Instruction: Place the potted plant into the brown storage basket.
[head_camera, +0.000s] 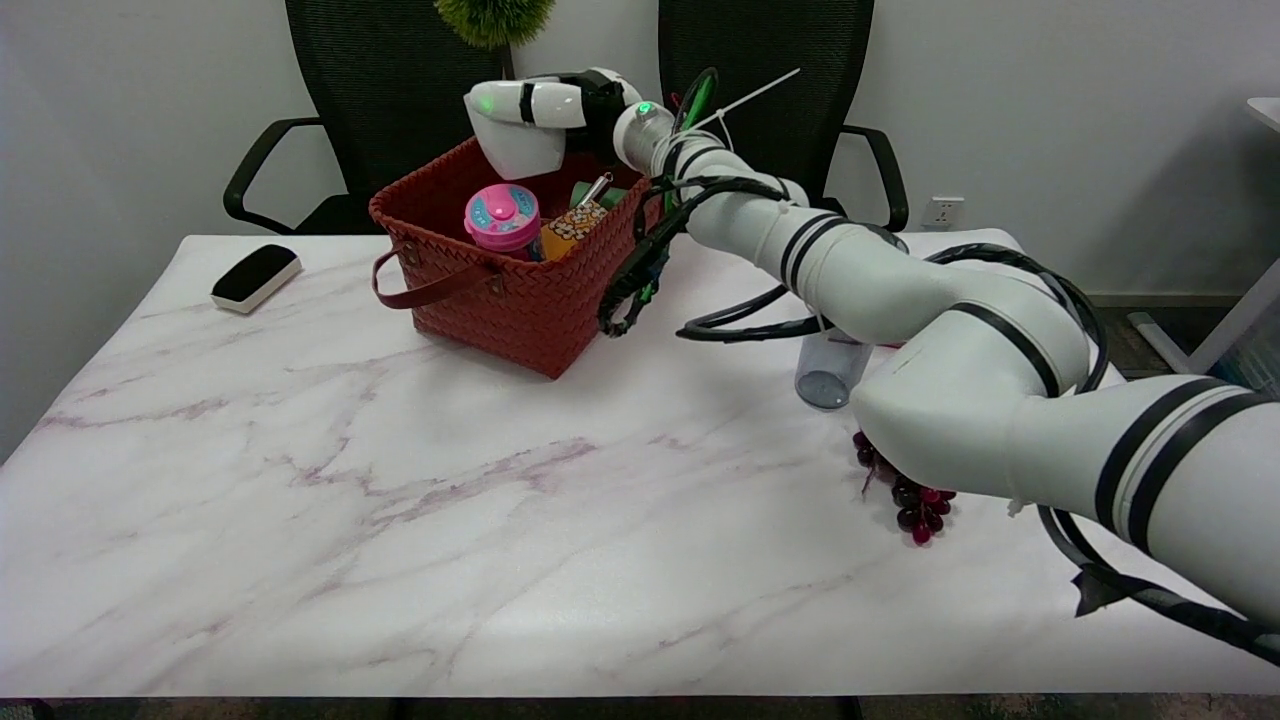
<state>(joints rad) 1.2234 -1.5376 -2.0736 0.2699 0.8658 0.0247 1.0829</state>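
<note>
White and smooth, the pot of the potted plant (520, 140) is held by the right hand (575, 105), which is wrapped around the pot's top. The pot hangs in the air, tipped a little, over the back corner of the brown storage basket (500, 300). The green fuzzy ball of the plant is seen up high, near the top edge of the picture.

Some trouble can be guessed from here. The basket is already partly filled: a pink cup (502, 220), an orange snack box (572, 228) and a green thing (585, 192) are packed inside. If the pot is lowered straight down, it could be bumped against these things, and it might be left leaning or be tipped over. The pot also hangs close to the back rim, so the rim could be knocked and the basket pushed along the marble table (400, 520).

If the pot is let go too high, it could be dropped hard. The black cables (640, 275) hang just by the basket's side and could be caught on it.
</note>
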